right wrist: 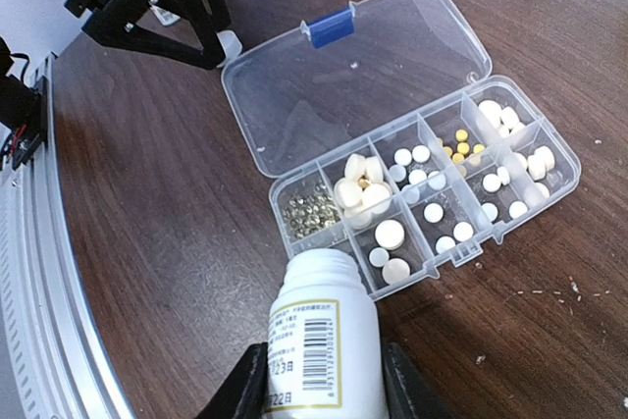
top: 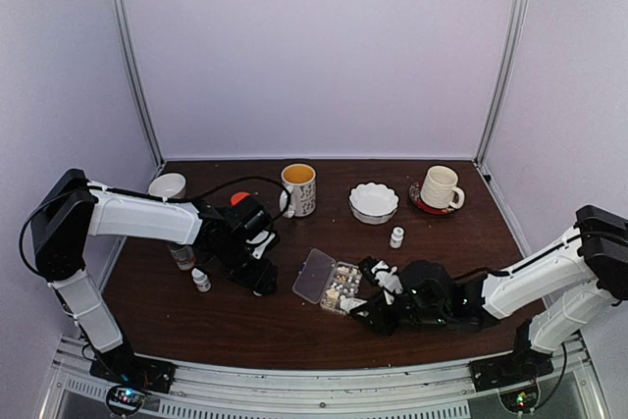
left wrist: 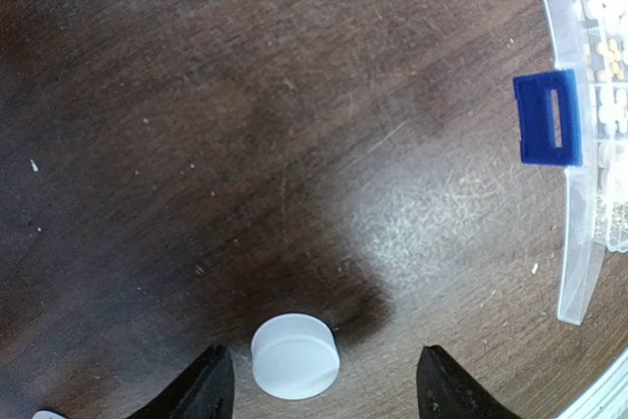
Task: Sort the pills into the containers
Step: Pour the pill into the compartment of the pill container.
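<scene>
The clear organizer box (right wrist: 446, 242) lies open on the dark table, its lid (right wrist: 363, 85) with a blue latch flat beside it. Its containers hold white round pills (right wrist: 390, 234), a few yellow ones (right wrist: 461, 147) and tiny golden pellets (right wrist: 312, 211). My right gripper (right wrist: 324, 388) is shut on an uncapped white bottle (right wrist: 324, 326), whose mouth tilts over the box's near edge. My left gripper (left wrist: 322, 392) stands open left of the lid (left wrist: 574, 193). A white cap (left wrist: 294, 355) lies on the table between its fingers (left wrist: 201, 392), touching neither. From above, the box (top: 339, 284) sits between both grippers.
At the back stand a mug with a yellow inside (top: 298, 188), a white scalloped bowl (top: 374, 202), a white cup on a red saucer (top: 439, 187) and a small bowl (top: 168, 185). A small white bottle (top: 396, 237) stands behind the box. Other bottles (top: 201, 280) stand by the left arm.
</scene>
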`<state>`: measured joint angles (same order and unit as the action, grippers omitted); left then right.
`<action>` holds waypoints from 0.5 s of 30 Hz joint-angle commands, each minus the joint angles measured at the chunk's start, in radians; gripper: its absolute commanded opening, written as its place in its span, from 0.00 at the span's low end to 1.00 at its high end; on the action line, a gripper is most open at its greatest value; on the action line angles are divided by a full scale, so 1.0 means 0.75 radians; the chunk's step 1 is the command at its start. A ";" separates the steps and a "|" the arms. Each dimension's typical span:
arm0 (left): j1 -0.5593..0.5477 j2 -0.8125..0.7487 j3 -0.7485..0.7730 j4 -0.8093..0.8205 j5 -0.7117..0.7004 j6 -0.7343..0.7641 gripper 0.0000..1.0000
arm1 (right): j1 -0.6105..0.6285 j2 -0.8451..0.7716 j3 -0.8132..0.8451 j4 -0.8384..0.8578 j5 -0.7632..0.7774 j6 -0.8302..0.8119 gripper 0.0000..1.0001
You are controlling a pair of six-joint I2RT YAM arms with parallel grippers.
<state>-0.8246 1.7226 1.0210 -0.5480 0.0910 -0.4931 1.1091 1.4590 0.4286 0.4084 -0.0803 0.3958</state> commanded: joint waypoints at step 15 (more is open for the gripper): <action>-0.006 0.003 0.011 -0.036 -0.001 0.008 0.67 | -0.031 -0.033 -0.278 0.828 -0.086 0.059 0.00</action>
<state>-0.8246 1.7226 1.0210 -0.5533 0.0921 -0.4927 1.0924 1.4639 0.2592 0.8856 -0.1360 0.4488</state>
